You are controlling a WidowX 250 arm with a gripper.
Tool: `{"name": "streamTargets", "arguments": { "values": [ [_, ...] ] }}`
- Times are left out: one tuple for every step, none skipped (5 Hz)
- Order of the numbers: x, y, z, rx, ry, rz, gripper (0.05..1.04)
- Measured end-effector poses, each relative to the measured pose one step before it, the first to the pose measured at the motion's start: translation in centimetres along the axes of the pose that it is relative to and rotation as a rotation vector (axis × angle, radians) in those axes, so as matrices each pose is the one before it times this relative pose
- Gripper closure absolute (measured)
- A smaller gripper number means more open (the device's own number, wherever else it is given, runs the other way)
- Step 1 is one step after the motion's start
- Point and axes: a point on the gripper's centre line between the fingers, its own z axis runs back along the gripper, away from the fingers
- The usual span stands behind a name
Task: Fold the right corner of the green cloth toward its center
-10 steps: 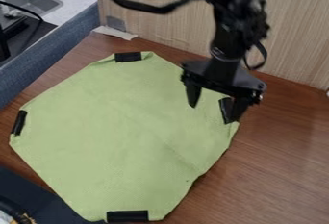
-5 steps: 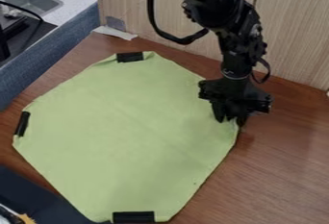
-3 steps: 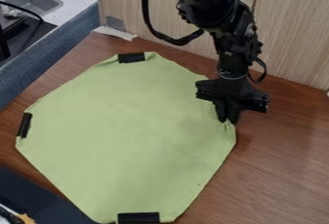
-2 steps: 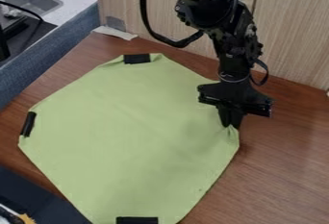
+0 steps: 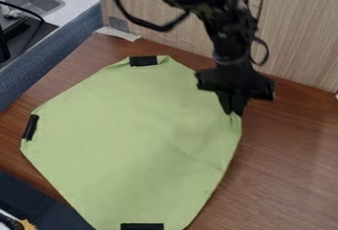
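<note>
The fingers [image 5: 233, 111] of the gripper are pinching the green cloth [image 5: 132, 140] at its far right edge — they are standing close together, and the cloth is puckering into small folds just under their tips. The gripper is pointing down, and the black arm [image 5: 228, 39] is coming in from the far edge, with a cable [image 5: 155, 26] looping out to its left.

The cloth is lying over the middle and left of the brown table [image 5: 290, 174], its corners looking cut off rather than pointed. A faint crease is running across its right half. Three black strips are sitting at its edges: a far strip [image 5: 143, 61], a left strip [image 5: 30, 127] and a near strip [image 5: 142, 226].

Beyond the cloth, a pale scrap [image 5: 117, 33] is lying at the foot of the wood panel [image 5: 297, 36]. A blue-grey divider [image 5: 49, 63] is running along the table's left side, and a grey sink [image 5: 29, 1] is showing past it — far left. Something dark blue [image 5: 33, 194] is covering the near left corner.
</note>
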Motion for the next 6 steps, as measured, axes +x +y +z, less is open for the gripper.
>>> {"name": "streamTargets", "arguments": {
  "values": [
    [-0.589,1.632,2.589,-0.0157,-0.0198,0.0038,1.014],
    [-1.515,3.034,2.512,0.0092,-0.0254,0.0172,1.014],
    [-2.069,3.361,1.303,0.012,-0.0004,0.0021,1.015],
    [-2.439,3.309,-0.051,0.0097,0.0069,0.0098,1.015],
    [-1.22,1.832,-0.777,0.0276,-0.0008,-0.0192,1.015],
    [-0.953,1.272,-1.666,0.039,0.0441,-0.0133,1.015]
  ]
}}
